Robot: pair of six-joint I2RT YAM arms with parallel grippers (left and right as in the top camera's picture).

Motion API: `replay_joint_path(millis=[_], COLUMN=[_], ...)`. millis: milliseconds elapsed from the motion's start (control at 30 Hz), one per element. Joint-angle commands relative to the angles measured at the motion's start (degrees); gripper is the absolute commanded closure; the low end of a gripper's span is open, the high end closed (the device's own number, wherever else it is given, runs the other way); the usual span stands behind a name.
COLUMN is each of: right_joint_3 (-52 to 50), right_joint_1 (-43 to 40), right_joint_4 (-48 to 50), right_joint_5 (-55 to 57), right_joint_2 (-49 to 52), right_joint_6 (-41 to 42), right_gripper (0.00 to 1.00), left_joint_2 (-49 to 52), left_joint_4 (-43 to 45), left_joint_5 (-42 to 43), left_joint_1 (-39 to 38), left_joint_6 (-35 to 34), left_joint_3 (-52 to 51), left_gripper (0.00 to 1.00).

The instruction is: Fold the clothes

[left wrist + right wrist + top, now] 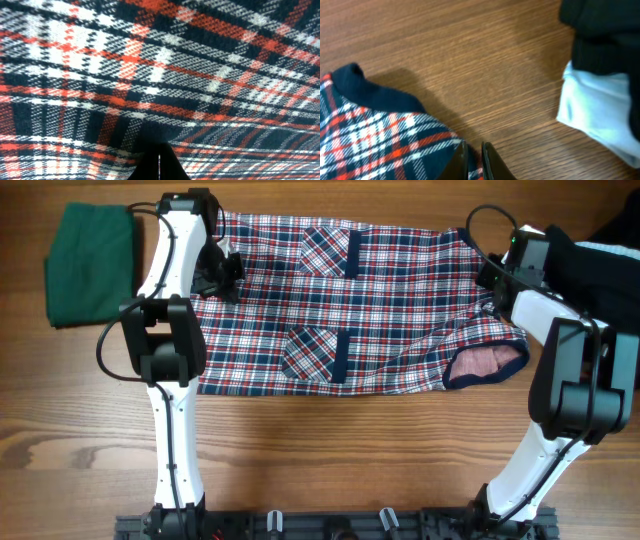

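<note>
brown wood-grain table [350,450] under even light

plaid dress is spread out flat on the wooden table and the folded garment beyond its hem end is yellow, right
Not quite. The folded garment beyond the hem end is dark green, not yellow, as the overhead view shows. The plaid dress is indeed spread out flat on the wooden table.

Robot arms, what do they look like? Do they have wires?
Both the left arm and the right arm are smooth white tubes joined by chunky black joints. Thin black cables loop out beside them. The left gripper and the right gripper each end in two slim black fingers.
</note>
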Motion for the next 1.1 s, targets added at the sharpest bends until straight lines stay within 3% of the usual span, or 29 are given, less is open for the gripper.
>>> replay_joint_path(millis=[0,300,600,1067], right_joint_3=[2.8,3.5,3.5,3.9], right_joint_1=[0.0,0.0,-0.1,-2.6], right_joint_4=[-5.9,-7.7,-4.3,3.5], right_joint_5=[-8.2,-12.6,-9.3,-1.2], right_joint_2=[1.1,1.7,7.4,10.3], right_joint_6=[0.0,1.4,1.4,-1.6], right_gripper=[0.92,0.85,0.87,0.83], left_joint_2=[12.8,12.8,12.8,12.8], left_joint_4=[5.3,5.7,5.9,7.2], left_joint_5=[-5.8,-5.8,-7.1,-7.1], left_joint_1=[-0.1,-0.1,0.1,0.4], left_joint_6=[-0.5,-0.6,-0.5,-0.8], left_joint_3=[-4.2,-4.2,-4.2,-4.2], left_gripper=[0.96,0.96,0.96,0.96])
